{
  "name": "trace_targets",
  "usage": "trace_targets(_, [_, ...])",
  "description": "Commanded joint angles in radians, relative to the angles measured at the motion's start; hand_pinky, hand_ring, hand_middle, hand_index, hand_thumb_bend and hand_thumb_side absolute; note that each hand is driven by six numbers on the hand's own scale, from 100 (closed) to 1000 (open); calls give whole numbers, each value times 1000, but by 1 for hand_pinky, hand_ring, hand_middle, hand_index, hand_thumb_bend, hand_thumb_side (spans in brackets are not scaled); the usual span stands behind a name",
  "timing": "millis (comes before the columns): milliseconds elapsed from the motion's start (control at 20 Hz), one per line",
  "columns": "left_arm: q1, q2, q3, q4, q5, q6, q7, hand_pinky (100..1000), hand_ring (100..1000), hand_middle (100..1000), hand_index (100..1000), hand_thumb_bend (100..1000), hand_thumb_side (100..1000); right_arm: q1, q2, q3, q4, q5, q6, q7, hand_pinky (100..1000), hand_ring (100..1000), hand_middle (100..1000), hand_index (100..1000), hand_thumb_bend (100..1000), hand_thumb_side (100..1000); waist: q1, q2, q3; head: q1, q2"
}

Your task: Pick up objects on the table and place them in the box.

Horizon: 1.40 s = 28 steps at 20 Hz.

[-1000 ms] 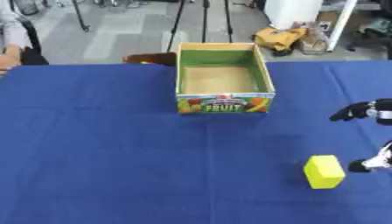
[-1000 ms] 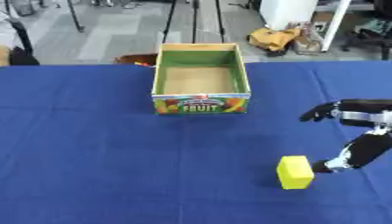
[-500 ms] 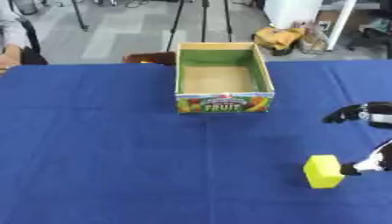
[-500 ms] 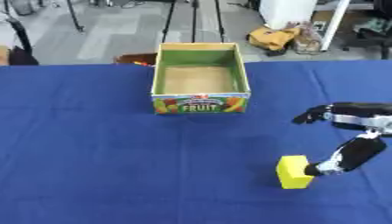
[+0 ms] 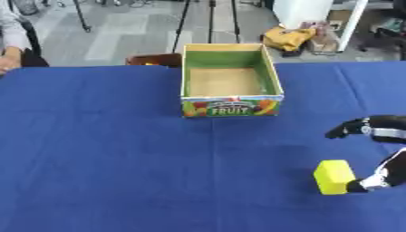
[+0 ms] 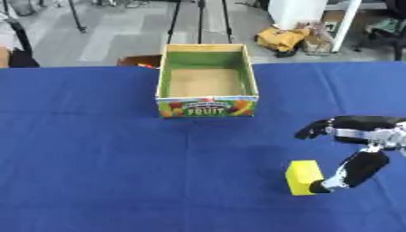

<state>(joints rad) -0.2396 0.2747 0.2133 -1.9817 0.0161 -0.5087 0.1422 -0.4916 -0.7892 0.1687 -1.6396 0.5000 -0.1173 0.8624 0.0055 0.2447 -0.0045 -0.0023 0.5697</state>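
A yellow block [image 6: 303, 177] stands on the blue table [image 6: 119, 149], right of centre and near the front. My right hand [image 6: 354, 149] reaches in from the right edge, open. Its thumb tip touches the block's right side low down, and its fingers [image 6: 315, 130] spread out above and beyond the block. The cardboard box [image 5: 230, 82] with a green inside and a "FRUIT" label stands at the far middle, with nothing in it. My left hand shows in neither view.
A brown object [image 5: 152, 59] lies just behind the box's left corner at the table's far edge. A person's hand [image 5: 8, 63] rests at the far left edge. Chairs, a tripod and bags stand on the floor beyond.
My right hand has moved left toward the yellow block, and its thumb now touches the block's right side. The block and the box have stayed in place.
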Motion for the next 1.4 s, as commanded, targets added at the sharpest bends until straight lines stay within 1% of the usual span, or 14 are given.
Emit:
trace_targets(50, [-13,18,2,-18,2,5,0,595,704,847,980,109,1000,-5,-14,0,-6,21,-2,-21,931,920,865,996,569,484,1,-12,2,-4,-9])
trace_targets(150, [-14,16,1,-18,2,6,-1,595,704,847,980,108,1000,-2,-7,8,4,38,-4,-35,927,916,858,989,562,469,1,-11,3,-6,-11])
trace_targets(200, [-14,16,1,-18,2,7,-1,595,704,847,980,108,1000,-2,-4,12,11,45,-5,-41,926,916,856,986,564,482,1,-10,4,-7,-12])
trace_targets(350, [-15,15,1,-18,2,7,-2,595,704,847,980,108,1000,-2,3,19,35,66,-9,-56,926,915,850,978,567,476,1,-8,7,-8,-14])
trace_targets(550, [-17,14,0,-18,3,7,-2,595,704,847,980,106,1000,1,10,32,56,68,-19,-57,928,915,851,973,564,459,3,-6,10,-10,-16])
trace_targets(900, [-18,13,-1,-18,4,4,-3,595,705,847,980,105,1000,1,14,39,89,95,-23,-62,926,917,850,958,530,455,7,-4,16,-15,-22])
trace_targets(1000, [-17,13,-1,-18,5,4,-3,595,705,848,980,104,1000,0,14,40,96,100,-25,-64,926,916,842,945,524,452,7,-3,18,-15,-23])
trace_targets(1200, [-17,12,-2,-18,4,4,-5,595,705,848,980,101,1000,-4,10,37,100,109,-28,-76,922,908,796,903,505,456,8,-1,17,-19,-22])
trace_targets(1400, [-18,11,-2,-18,4,5,-7,594,705,848,980,101,1000,-8,6,40,100,121,-30,-82,919,905,780,872,485,448,8,0,15,-23,-24])
